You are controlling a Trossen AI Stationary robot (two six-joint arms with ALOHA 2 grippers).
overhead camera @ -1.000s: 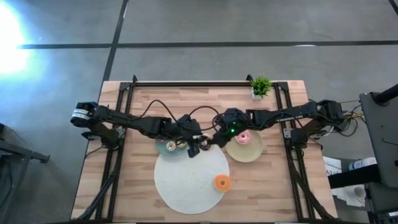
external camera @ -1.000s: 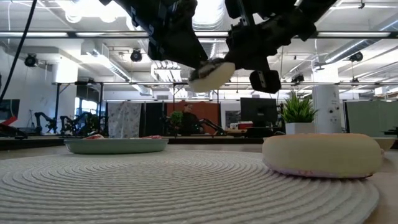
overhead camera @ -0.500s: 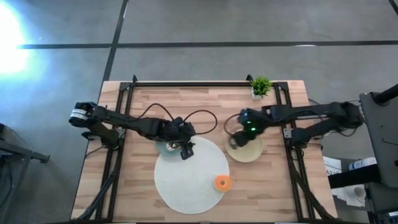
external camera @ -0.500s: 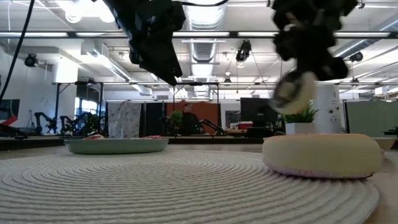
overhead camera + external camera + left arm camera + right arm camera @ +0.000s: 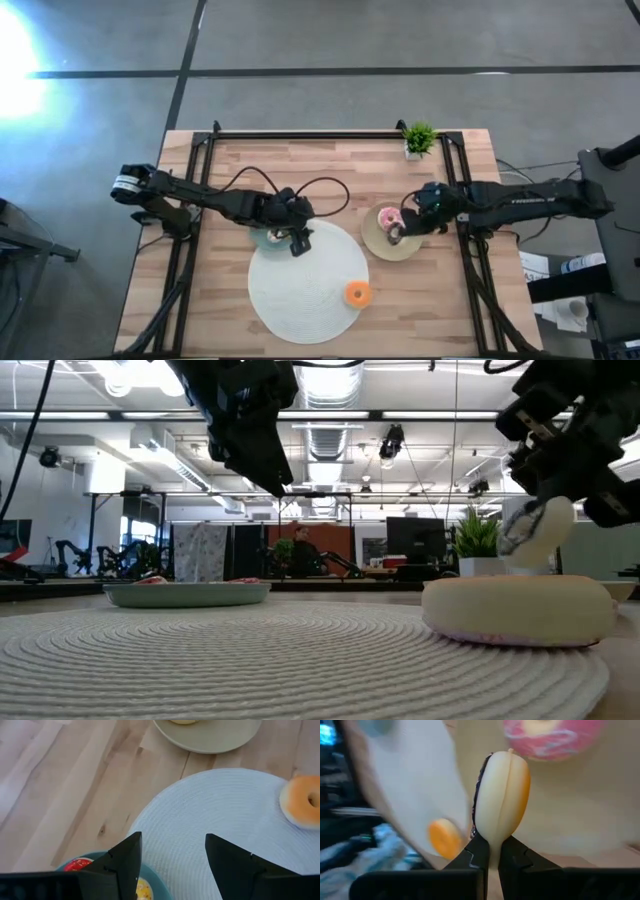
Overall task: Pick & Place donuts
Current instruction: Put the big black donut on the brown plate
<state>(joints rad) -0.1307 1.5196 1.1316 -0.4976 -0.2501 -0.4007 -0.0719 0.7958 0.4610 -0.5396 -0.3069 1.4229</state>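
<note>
Right fingers (image 5: 490,851) moved over beige plate (image 5: 405,246), grasping donut (image 5: 500,795) | left fingers (image 5: 125,860) released

One camera looks straight down on the whole pale wooden surface (image 5: 230,180); another sits level on it, facing the room. Wrist cameras look close; all share the round white woven mat (image 5: 300,290).

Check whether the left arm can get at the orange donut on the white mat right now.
Probably yes: the left tool hangs open at the white mat's edge, and nothing stands between it and the orange donut.
</note>
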